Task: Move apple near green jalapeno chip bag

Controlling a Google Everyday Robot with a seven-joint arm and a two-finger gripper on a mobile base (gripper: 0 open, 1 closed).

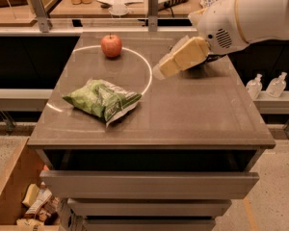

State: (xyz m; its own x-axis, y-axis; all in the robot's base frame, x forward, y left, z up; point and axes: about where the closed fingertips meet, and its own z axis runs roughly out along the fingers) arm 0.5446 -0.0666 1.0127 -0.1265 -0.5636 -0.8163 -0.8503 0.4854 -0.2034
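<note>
Your gripper hung above the right rear part of the table, slanting down and to the left from the white arm. Its tip was just over the right side of the white circle marked on the top. From this angle you could not tell whether it was open or closed. It was apart from both task objects.

The apple stood upright near the table's back edge, just inside the far side of the circle and to the left of the gripper. The green jalapeno chip bag lay crumpled and flat on the left front part of the table, its pale end pointing toward the front edge. Apple and bag were well apart, with a bare stretch of tabletop between them.

You had open surface across the right half and along the front, up to the front edge. Below that edge a drawer stood pulled out. Two clear bottles sat on a lower ledge past the right edge. A box of packets sat on the floor at the lower left.
</note>
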